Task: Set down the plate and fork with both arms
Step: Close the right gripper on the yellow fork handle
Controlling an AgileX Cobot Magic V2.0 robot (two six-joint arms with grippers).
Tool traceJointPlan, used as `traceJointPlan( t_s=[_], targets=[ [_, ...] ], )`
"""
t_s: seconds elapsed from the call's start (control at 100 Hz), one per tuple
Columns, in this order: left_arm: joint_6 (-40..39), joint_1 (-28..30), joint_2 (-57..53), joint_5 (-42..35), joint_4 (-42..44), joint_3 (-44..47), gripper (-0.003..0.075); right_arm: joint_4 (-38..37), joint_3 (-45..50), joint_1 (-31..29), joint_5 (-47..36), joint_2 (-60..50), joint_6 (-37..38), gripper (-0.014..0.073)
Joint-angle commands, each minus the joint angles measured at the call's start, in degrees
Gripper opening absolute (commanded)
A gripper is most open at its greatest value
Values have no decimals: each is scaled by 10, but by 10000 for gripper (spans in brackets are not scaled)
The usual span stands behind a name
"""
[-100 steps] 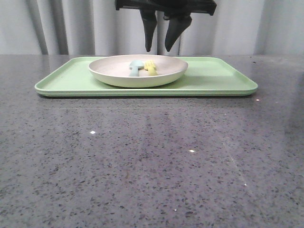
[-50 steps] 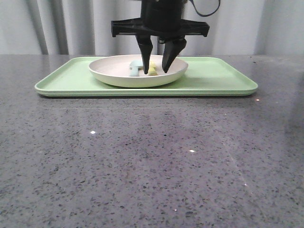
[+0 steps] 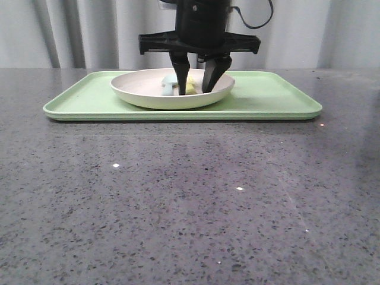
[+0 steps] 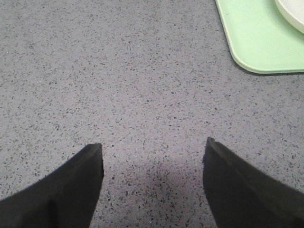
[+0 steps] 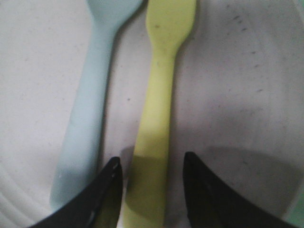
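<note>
A: Right gripper (image 3: 195, 91)?

B: Down inside the plate (image 3: 142, 89), jaws apart, one finger on each side of the fork (image 5: 159, 114) handle. Not closed on it. Wrist view shows the handle running between the two fingertips (image 5: 102, 190), gaps on both sides.

A: Touching the fork?

B: Can't tell. Looks close, no clear contact.

A: What's next to the fork?

B: Pale blue-green spoon (image 5: 90, 104), lying just beside it, roughly parallel, outside the fingers. Both flat on the plate floor.

A: Plate location?

B: On the green tray (image 3: 267, 98), left of the tray's middle. Tray sits on the grey speckled table (image 3: 190, 202), far side from the camera.

A: Left gripper (image 4: 153, 152)?

B: Jaws wide apart, over bare table. Nothing between them. Tray corner (image 4: 259, 42) and a sliver of plate rim (image 4: 292, 12) show well away from its fingers.

A: Left arm in front view?

B: Not visible there.
</note>
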Motion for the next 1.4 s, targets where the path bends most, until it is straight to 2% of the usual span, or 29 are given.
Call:
traceJointPlan(
  t_s=[0.0,0.46,1.0,1.39],
  targets=[
    [-6,2,-1,-37,-6,-14,438,4,-20,-1,-13,-30,3,325],
    [-6,2,-1,-37,-6,-14,438,12,-20,0,-6,-19,3,302],
    [-6,2,-1,-37,-6,-14,438,14,-20,0,7,-19,3,27],
    [-6,2,-1,-37,-6,-14,438,15,-21,0,11,-23,10,24]
  ],
)
